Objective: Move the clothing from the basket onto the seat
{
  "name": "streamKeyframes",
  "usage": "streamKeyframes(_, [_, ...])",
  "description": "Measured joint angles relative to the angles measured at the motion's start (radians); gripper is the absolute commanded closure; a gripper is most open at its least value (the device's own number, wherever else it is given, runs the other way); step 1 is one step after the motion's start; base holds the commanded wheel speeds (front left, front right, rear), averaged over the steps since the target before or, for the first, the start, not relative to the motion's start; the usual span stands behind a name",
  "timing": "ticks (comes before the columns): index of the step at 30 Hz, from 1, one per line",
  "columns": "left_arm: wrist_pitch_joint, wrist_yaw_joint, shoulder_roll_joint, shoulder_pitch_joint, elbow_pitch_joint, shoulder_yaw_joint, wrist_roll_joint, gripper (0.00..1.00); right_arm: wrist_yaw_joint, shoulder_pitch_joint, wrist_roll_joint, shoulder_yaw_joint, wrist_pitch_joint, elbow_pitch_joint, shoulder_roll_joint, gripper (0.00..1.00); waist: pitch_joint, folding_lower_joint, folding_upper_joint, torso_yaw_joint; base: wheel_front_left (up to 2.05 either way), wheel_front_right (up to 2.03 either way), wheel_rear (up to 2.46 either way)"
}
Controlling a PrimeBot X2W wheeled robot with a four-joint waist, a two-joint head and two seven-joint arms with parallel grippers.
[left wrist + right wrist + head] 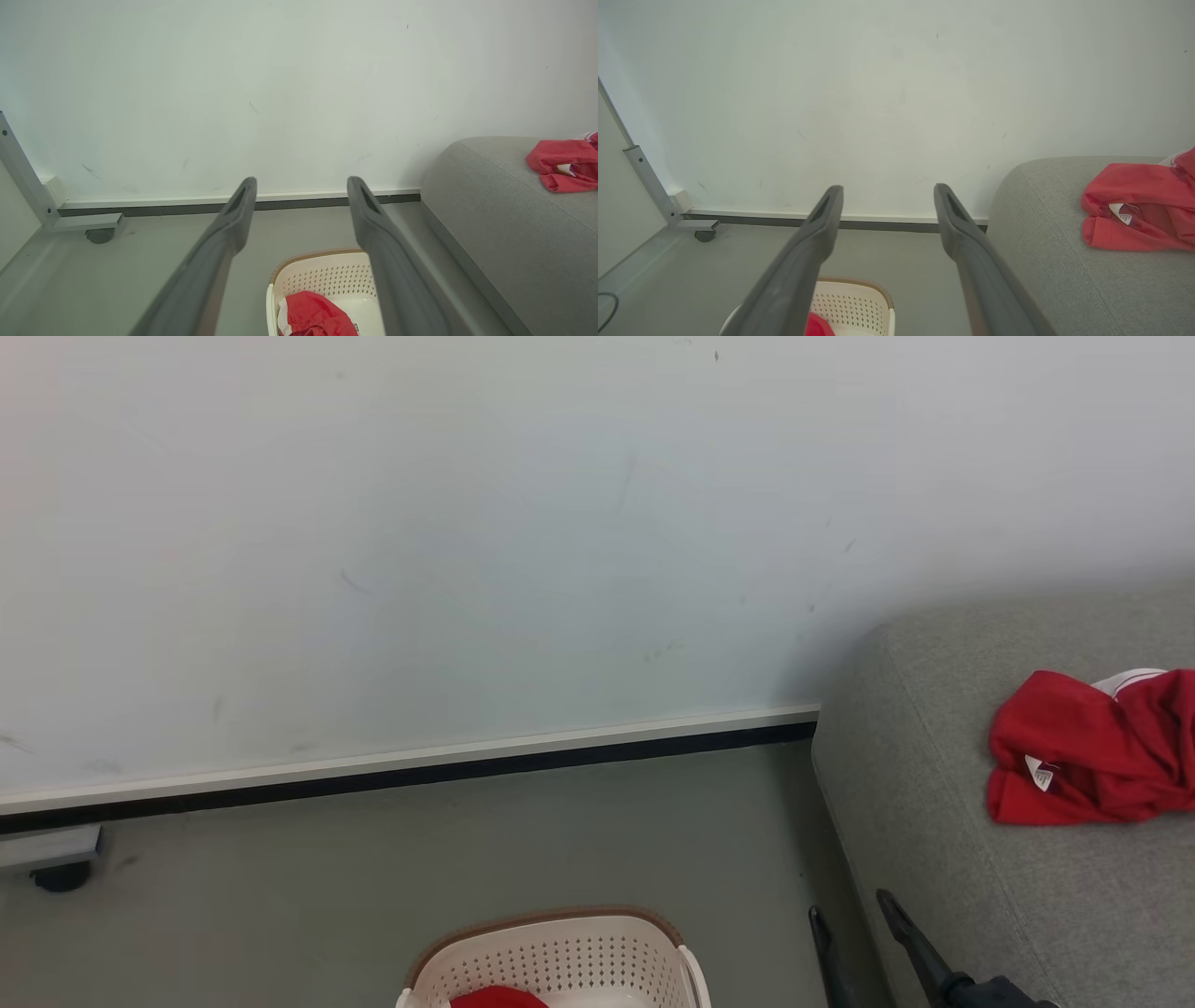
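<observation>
Partly done: one red garment [1088, 751] already lies bunched on the seat [934, 803], well off to the right of the right fingers [955, 224]. Another red piece [313, 312] sits in the basket [327, 275], low between the left fingers [233, 219]. Both pairs of fingers stand wide apart and empty, hanging above the floor [560, 840], so at least one more lift remains.

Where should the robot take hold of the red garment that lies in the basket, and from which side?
Grip the red garment at its raised fold, coming from straight above. It lies crumpled low inside the basket, whose walls likely block a sideways approach; the hump offers something to pinch.
</observation>
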Motion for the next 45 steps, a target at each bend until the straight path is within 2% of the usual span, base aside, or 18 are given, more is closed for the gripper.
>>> streamKeyframes(11, [0.000,-0.001,-0.004,0.000,0.002,-0.007,0.004,0.00,0.000,0.000,0.000,-0.005,0.000,-0.003,-0.003,0.00,0.008,0.0000,0.0000,-0.006,0.00,0.00,0.00])
streamKeyframes(19, [0.000,-0.041,-0.006,-0.043,0.051,-0.056,0.006,0.00,0.000,-0.038,-0.003,0.020,0.000,-0.026,-0.014,0.00,0.052,0.0000,0.0000,-0.021,0.00,0.00,0.00])
streamKeyframes(23, [-0.001,-0.067,0.003,-0.091,0.122,-0.094,0.006,0.00,0.000,-0.092,-0.011,0.039,0.000,-0.052,-0.016,0.00,0.093,0.0000,0.0000,-0.034,0.00,0.00,0.00])
streamKeyframes(31, [-0.001,-0.091,0.081,-0.322,0.305,-0.219,-0.034,0.00,0.000,-0.259,-0.042,0.062,0.000,-0.126,-0.008,0.00,0.233,0.0002,0.0001,-0.060,0.00,0.00,0.00])
streamKeyframes(38, [-0.001,-0.092,0.194,-0.576,0.504,-0.424,-0.124,0.00,0.000,-0.396,-0.065,0.079,0.000,-0.178,0.012,0.00,0.390,0.0003,0.0003,-0.088,0.00,0.00,0.00])
streamKeyframes(39, [-0.001,-0.092,0.194,-0.576,0.504,-0.424,-0.124,0.00,0.000,-0.396,-0.065,0.079,0.000,-0.178,0.012,0.00,0.390,0.0003,0.0003,-0.088,0.00,0.00,0.00])
streamKeyframes(45, [0.001,-0.092,0.255,-0.805,0.663,-0.601,-0.192,0.00,0.000,-0.469,-0.079,0.086,0.000,-0.213,0.036,0.00,0.533,0.0004,0.0003,-0.115,0.00,0.00,0.00])
